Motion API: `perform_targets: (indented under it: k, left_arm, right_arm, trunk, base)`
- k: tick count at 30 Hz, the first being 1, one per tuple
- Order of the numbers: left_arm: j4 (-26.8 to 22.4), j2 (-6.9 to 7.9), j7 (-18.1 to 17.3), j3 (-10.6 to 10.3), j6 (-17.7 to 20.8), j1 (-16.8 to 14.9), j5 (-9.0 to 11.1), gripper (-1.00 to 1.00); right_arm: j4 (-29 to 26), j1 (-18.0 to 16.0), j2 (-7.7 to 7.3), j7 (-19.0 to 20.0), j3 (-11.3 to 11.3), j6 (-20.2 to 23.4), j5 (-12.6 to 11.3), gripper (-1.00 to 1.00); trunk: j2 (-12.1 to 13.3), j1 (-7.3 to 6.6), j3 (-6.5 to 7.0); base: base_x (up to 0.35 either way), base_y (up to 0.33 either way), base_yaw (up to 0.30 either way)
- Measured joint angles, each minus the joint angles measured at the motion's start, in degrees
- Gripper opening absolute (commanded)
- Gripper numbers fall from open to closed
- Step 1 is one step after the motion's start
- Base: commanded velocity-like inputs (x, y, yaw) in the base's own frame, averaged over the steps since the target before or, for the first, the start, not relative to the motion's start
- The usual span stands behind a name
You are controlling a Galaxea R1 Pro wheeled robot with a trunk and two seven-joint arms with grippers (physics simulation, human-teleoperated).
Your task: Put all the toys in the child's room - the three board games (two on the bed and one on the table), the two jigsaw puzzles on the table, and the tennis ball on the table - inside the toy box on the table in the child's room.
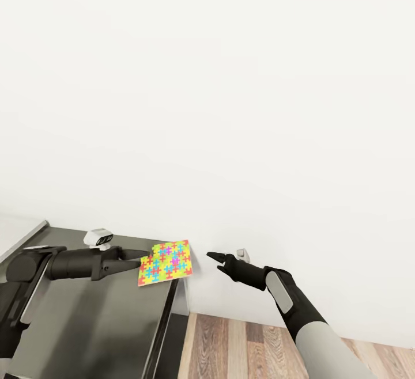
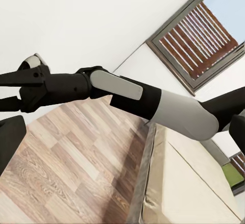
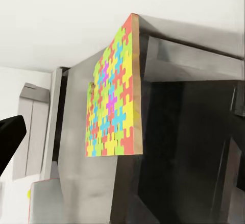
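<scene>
One jigsaw puzzle, a flat square of bright interlocking pieces, sits at the far right corner of the grey table, its right part past the table's edge. I cannot tell whether it rests on the top or hangs just above it. My left gripper reaches in level from the left, tips at the puzzle's left edge, jaws apart. The right gripper hovers open a short way right of the puzzle, off the table and pointing at it. The right wrist view shows the puzzle face-on at an angle.
A white wall stands close behind the table. Wood plank floor lies right of the table. In the left wrist view my right arm crosses in front of the beige bed and a dark-framed window.
</scene>
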Motion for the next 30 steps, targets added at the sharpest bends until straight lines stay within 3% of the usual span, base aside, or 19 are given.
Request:
perform_targets:
  k: [26,30]
  left_arm:
    - [0.0,0.00,0.0,0.0,0.0,0.0,0.0,1.00]
    - [0.0,0.00,0.0,0.0,0.0,0.0,0.0,1.00]
  right_arm:
    - [0.3,0.0,0.18,-0.4,0.1,-0.2,0.3,1.00]
    - [2.0,-0.6,1.48,-2.4,0.3,-0.2,0.3,1.00]
  trunk:
    - [0.0,0.00,0.00]
    - [0.0,0.00,0.00]
  base:
    - [0.000,-0.030,0.000]
    - [0.000,0.000,0.000]
